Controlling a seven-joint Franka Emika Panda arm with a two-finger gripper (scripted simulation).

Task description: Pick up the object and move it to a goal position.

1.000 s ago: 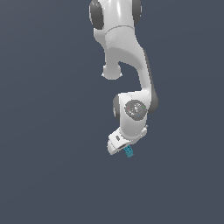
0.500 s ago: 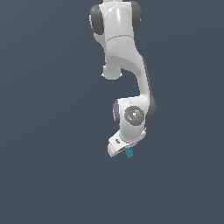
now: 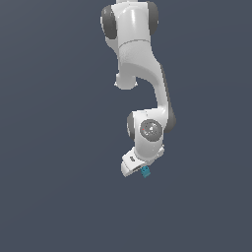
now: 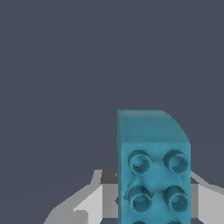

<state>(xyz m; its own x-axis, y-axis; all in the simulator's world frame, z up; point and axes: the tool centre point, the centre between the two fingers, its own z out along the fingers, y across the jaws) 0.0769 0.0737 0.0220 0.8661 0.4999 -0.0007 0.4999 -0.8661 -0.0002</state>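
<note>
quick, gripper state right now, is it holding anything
Gripper: closed on the teal brick, which sits between the fingers in the wrist view.

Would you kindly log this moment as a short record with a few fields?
arm: white Panda, reaching down from the top of the exterior view
end effector: at the arm's low end, shut on the brick
brick: teal, studded; in the exterior view a small teal spot at the end effector
brick size: much smaller than the end effector
surroundings: plain dark grey background, no other thing seen
goal: no marker visible in either view
</note>
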